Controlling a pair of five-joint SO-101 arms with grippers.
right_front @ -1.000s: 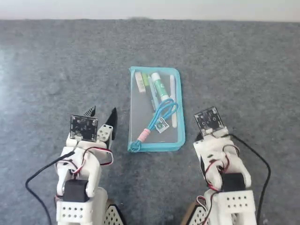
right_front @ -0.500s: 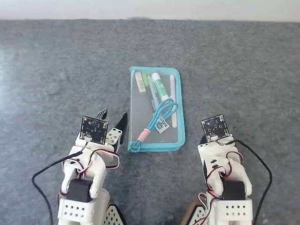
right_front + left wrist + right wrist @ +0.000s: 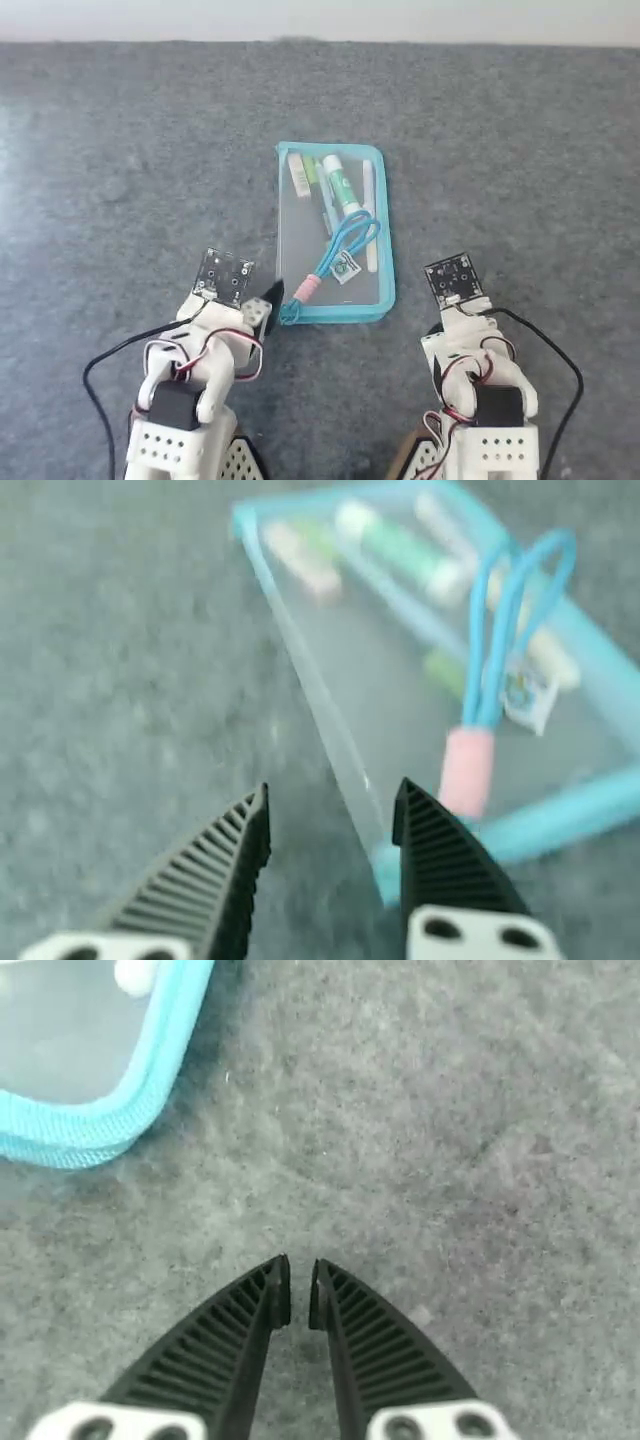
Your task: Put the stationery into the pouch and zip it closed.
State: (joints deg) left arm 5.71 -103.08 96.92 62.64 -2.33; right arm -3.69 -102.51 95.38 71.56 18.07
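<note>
While the pouch lies flat, 2 grippers sit by its near corners

Where the grey felt tabletop [image 3: 130, 150] spreads out, the clear pouch [image 3: 330, 235] with its turquoise border lies lengthwise between the 2 arms. Inside it are a green-and-white glue stick [image 3: 340, 185], a pale eraser [image 3: 298, 172] and some pens. A blue cord loop [image 3: 350, 235] with a small tag [image 3: 345, 267] runs to a pink pull [image 3: 308, 288] near the pouch's near left corner. The left gripper [image 3: 333, 795] is at that corner, jaws spread, the pouch's long left edge passing between them; I cannot tell whether it touches. The right gripper [image 3: 298, 1265] hangs over bare felt near the other near corner, apart from the pouch, its fingers almost pressed together on nothing.
</note>
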